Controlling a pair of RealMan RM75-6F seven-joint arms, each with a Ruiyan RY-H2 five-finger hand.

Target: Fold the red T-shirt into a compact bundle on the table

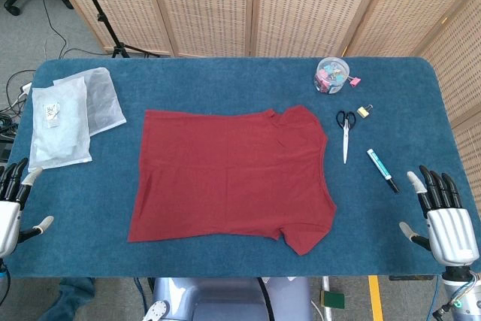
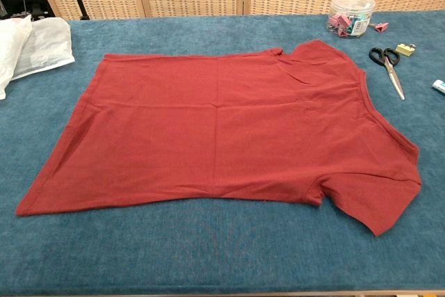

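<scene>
On the blue felt table (image 1: 90, 216), the flat red cotton T-shirt (image 1: 229, 174) lies lengthwise between the left hand (image 1: 10, 204) and right hand (image 1: 443, 216), both spread, empty, at the near corners.

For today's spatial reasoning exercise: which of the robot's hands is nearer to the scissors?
Right. The right hand sits at the table's near right corner, well to the right of the scissors; the left hand is across the whole T-shirt.

Matt red cloth T-shirt (image 1: 229, 174), napped blue fabric table cover (image 1: 225, 80), clear plastic tub (image 1: 331, 74), metal-bladed scissors (image 1: 345, 131)
</scene>
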